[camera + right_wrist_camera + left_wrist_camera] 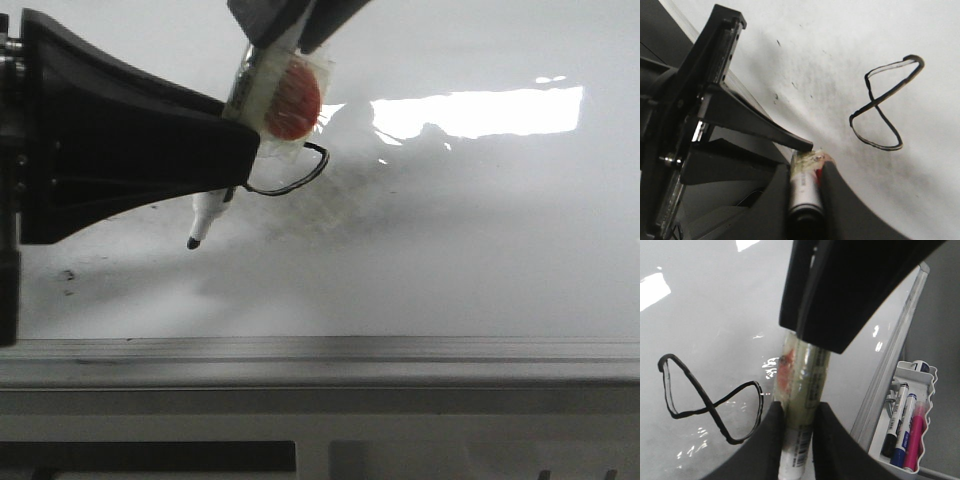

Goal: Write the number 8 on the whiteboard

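Whiteboard (450, 260) first: its grey edge rail (400, 350) runs nearest in the front view, and the glossy white face beyond it carries grey erased smears and a bright reflection.

Near the rail, the marker (205, 222) hangs with its black tip off the board face, as far as the front view shows. Both grippers grip it. The left gripper (799, 435) pinches the barrel between its fingers (767, 440); the right gripper (805, 192) pinches the other end of the same marker, its fingers (840, 200) closed around it. A red patch under clear tape is wrapped around the marker body.

Just beyond the marker lies the 8 (885, 105), a closed black figure with one narrow loop and one rounder loop, both joined at a crossing. In the front view most of it is hidden behind the marker and left arm; only a curve of the lower loop shows.

Judging from the wrist views, the writing looks finished: both loops are closed and no gap remains. What may remain is only to draw the marker away.

Count: one whiteboard, one 8, one marker in use, two grippers. In the left wrist view a tray (927, 390) beside the board holds three spare markers: black, blue and pink.
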You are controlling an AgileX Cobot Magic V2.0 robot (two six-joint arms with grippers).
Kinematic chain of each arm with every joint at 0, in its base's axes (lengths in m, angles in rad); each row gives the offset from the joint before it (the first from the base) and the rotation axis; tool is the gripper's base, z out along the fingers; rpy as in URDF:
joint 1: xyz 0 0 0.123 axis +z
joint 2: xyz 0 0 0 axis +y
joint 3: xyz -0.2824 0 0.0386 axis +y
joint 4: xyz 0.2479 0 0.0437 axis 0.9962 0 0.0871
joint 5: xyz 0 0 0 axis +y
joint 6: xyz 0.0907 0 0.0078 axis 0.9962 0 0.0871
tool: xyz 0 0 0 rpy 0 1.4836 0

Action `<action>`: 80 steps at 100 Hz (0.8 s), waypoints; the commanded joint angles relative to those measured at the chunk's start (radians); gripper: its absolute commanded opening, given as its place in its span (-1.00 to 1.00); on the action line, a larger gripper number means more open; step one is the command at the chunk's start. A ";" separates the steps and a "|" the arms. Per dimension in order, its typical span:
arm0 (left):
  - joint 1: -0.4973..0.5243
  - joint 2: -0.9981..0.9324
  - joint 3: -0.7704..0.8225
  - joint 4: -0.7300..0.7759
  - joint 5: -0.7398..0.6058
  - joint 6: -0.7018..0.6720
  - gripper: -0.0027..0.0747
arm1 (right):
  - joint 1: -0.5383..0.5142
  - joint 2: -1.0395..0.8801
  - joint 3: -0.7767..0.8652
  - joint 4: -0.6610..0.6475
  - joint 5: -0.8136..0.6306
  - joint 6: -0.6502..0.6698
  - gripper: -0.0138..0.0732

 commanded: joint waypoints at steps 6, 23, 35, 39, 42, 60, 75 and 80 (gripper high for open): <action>-0.001 -0.011 -0.031 -0.056 -0.066 -0.029 -0.98 | 0.001 -0.019 -0.031 0.020 -0.074 -0.005 -0.48; -0.001 -0.014 -0.031 -0.067 -0.040 -0.029 -0.98 | -0.001 -0.019 -0.031 0.020 -0.101 -0.005 0.16; -0.001 -0.048 -0.031 -0.215 0.043 -0.029 -0.98 | -0.001 -0.034 -0.031 0.020 -0.122 -0.005 0.20; -0.001 -0.068 -0.031 -0.287 0.080 -0.029 -0.98 | -0.001 -0.041 -0.031 0.020 -0.124 -0.005 0.20; -0.001 -0.091 -0.031 -0.339 0.116 -0.029 -0.98 | -0.001 -0.050 -0.031 0.020 -0.122 -0.005 0.20; 0.016 -0.187 -0.031 -0.693 0.245 -0.029 -0.99 | -0.013 -0.102 -0.031 0.020 -0.129 -0.005 0.20; 0.078 -0.184 -0.031 -0.821 0.330 -0.029 -0.99 | -0.020 -0.124 -0.031 0.020 -0.134 0.000 0.20; 0.101 -0.171 -0.031 -0.838 0.341 -0.029 -0.99 | -0.020 -0.125 -0.031 0.020 -0.132 0.007 0.20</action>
